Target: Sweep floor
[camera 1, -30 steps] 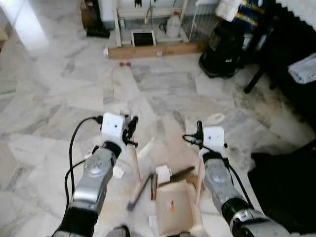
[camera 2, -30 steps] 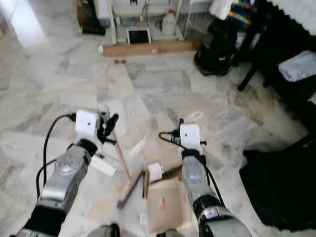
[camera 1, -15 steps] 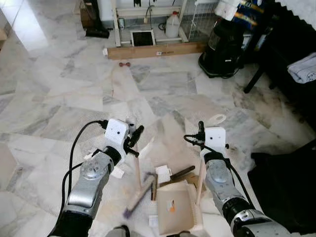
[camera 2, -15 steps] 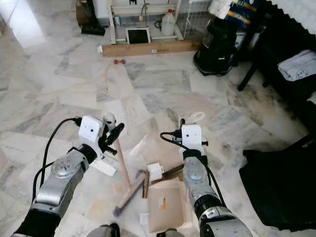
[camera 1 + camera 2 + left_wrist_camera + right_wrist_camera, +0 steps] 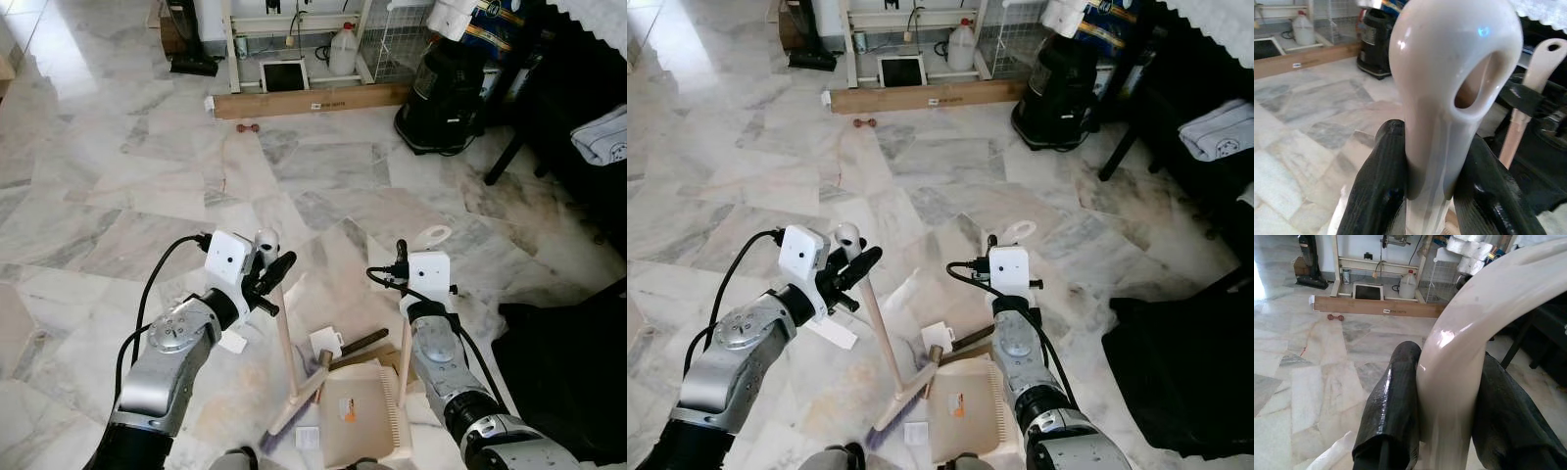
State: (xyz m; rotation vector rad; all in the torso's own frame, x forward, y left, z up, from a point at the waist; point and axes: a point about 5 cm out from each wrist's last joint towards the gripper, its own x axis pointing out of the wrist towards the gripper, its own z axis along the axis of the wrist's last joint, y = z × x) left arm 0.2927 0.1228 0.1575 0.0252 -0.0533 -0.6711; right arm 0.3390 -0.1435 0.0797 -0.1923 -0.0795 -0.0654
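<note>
Left eye view looks down on a pale marble floor with both arms raised over it. The left jaws are pinching the cream top of a broom handle; in the left wrist view the two black fingers press against either side of that handle just below its hanging loop. From the left jaws the wooden shaft slants down and toward the robot to the broom head, whose bristles lie on the floor just beside the dustpan.

The right jaws are closed on the cream dustpan handle, and the right wrist view shows the black fingers clamped on both sides of its curved top. The handle's loop sticks up just past the right jaws. Below them the cream dustpan rests on the floor, its open mouth facing the broom head. Inside it lies a piece of paper with an orange mark; whether anything else sits in the pan cannot be told.

Between the two sets of jaws, near the pan's mouth, litter is scattered on the floor: a white card scrap, a dark stick and a small white slip. A white scrap lies under the left wrist.

Well beyond both jaws, a long cardboard box, a white jug and a black vacuum cleaner stand at the far side.
</note>
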